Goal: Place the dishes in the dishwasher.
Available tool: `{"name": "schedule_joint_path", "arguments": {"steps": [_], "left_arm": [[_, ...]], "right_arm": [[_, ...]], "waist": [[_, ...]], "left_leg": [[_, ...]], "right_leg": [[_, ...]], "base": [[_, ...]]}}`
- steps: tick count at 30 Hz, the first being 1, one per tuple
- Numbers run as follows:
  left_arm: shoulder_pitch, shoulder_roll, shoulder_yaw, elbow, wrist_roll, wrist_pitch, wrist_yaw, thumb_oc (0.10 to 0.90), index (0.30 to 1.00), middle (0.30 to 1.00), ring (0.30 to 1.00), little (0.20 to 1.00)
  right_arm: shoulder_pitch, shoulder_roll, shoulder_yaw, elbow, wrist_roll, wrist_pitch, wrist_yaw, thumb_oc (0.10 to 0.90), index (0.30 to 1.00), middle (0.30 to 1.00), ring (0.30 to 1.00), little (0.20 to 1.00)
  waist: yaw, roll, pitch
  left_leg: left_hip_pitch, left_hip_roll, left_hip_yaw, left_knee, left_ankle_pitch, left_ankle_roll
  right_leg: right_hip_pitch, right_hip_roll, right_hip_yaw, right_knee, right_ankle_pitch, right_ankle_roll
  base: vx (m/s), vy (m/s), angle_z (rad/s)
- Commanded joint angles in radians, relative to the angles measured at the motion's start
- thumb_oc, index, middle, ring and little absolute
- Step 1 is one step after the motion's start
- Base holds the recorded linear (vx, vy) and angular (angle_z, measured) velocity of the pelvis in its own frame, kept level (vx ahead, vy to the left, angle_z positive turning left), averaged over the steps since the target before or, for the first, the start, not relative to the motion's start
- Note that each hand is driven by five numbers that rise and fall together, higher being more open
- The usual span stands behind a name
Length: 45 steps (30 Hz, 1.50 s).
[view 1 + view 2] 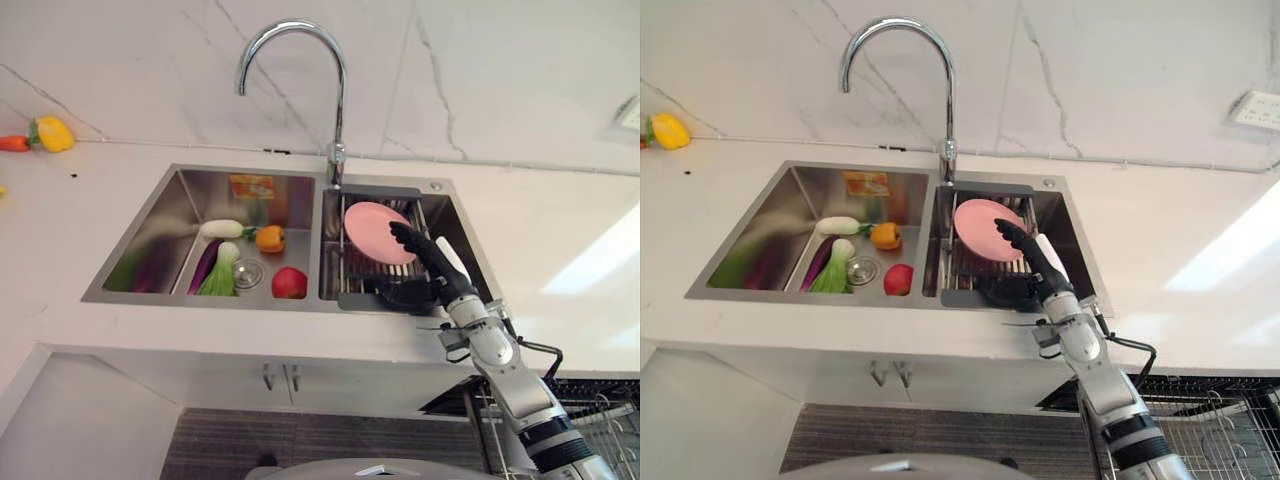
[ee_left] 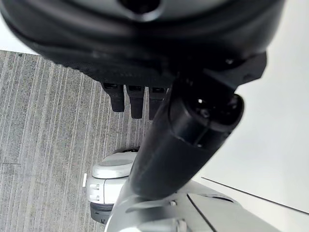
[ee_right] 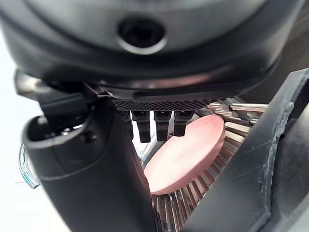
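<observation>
Pink plate (image 1: 378,232): it leans tilted on the metal rack (image 1: 372,268) in the right half of the sink (image 1: 300,301).
My right hand (image 1: 428,262): it reaches over the rack, just in front of the plate. My fingers (image 3: 155,124) are straight and near the plate's edge. I am not holding anything.
My left hand (image 2: 183,125): it hangs low over the grey floor (image 2: 43,116), fingers loose, holding nothing.
Tap (image 1: 300,70): it curves high behind the sink, between the two halves.
Left half of the sink: a red apple (image 1: 289,283), an orange pepper (image 1: 269,238), a green leafy vegetable (image 1: 218,272) and a purple eggplant (image 1: 204,265) lie there.
Counter (image 1: 60,200): a yellow pepper (image 1: 52,133) sits far back on my left.
Wire basket (image 1: 1210,430): it is low on my right, under the counter.
</observation>
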Motion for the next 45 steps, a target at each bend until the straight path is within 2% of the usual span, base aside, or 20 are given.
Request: {"name": "schedule_joint_path", "arguments": {"steps": [1,13,20,33,35,41,45], "left_arm": [[-0.067,0.003,-0.05,0.025,0.035,-0.013,0.015,0.8,0.9,0.9,0.9,0.9],[-0.057,-0.001,-0.072,0.03,0.053,-0.003,0.021,0.8,0.9,0.9,0.9,0.9],[-0.056,0.003,-0.088,0.015,0.048,-0.001,0.024,0.8,0.9,0.9,0.9,0.9],[-0.064,0.018,-0.107,-0.092,-0.007,-0.025,0.04,0.8,0.9,0.9,0.9,0.9],[-0.063,0.021,-0.11,-0.111,-0.009,-0.025,0.042,0.8,0.9,0.9,0.9,0.9],[-0.058,0.018,-0.104,-0.139,-0.009,-0.036,0.055,0.8,0.9,0.9,0.9,0.9],[-0.059,0.032,-0.121,-0.169,0.031,-0.048,0.079,0.8,0.9,0.9,0.9,0.9]], "right_arm": [[-0.187,-0.048,-0.026,-0.062,-0.046,-0.069,-0.066,0.8,0.9,0.9,0.9,0.9],[-0.272,-0.026,0.025,0.034,-0.127,-0.03,-0.108,0.8,0.9,0.9,0.9,0.9],[-0.364,-0.009,0.087,0.173,-0.17,0.018,-0.123,0.8,0.9,0.9,0.9,0.9],[-0.453,0.025,0.117,0.336,-0.384,0.101,-0.234,0.8,0.9,0.9,0.9,0.9],[-0.453,0.035,0.12,0.362,-0.399,0.114,-0.239,0.4,0.3,0.3,0.3,0.3],[-0.428,0.02,0.109,0.369,-0.499,0.123,-0.29,0.4,0.3,0.3,0.3,0.3],[-0.429,0.024,0.117,0.415,-0.507,0.122,-0.312,0.4,0.3,0.3,0.3,0.3]], "waist": [[0.028,0.023,0.01],[0.054,0.021,0.01],[0.072,0.021,0.01],[0.092,0.017,0.022],[0.095,0.017,0.025],[0.103,0.017,0.031],[0.112,0.014,0.034]], "left_leg": [[0.013,-0.014,0.005,0.023,-0.092,0.034],[0.007,-0.02,-0.006,0.024,-0.089,0.038],[0.0,-0.025,-0.021,0.024,-0.086,0.038],[-0.011,-0.031,-0.037,0.025,-0.084,0.041],[-0.013,-0.032,-0.041,0.025,-0.084,0.042],[-0.013,-0.037,-0.049,0.025,-0.086,0.044],[-0.014,-0.037,-0.054,0.026,-0.086,0.044]], "right_leg": [[0.021,-0.093,-0.026,0.024,-0.064,0.073],[0.029,-0.102,-0.047,0.025,-0.058,0.072],[0.032,-0.109,-0.06,0.025,-0.054,0.073],[0.035,-0.113,-0.072,0.027,-0.054,0.073],[0.037,-0.114,-0.076,0.027,-0.054,0.073],[0.041,-0.115,-0.082,0.027,-0.054,0.075],[0.042,-0.116,-0.087,0.029,-0.055,0.076]], "base": [[0.0,0.0,0.0],[-0.01,0.002,0.04],[-0.01,0.0,0.03],[0.0,-0.002,0.04],[0.0,0.0,0.0],[0.0,0.001,0.01],[0.0,0.0,0.0]]}}
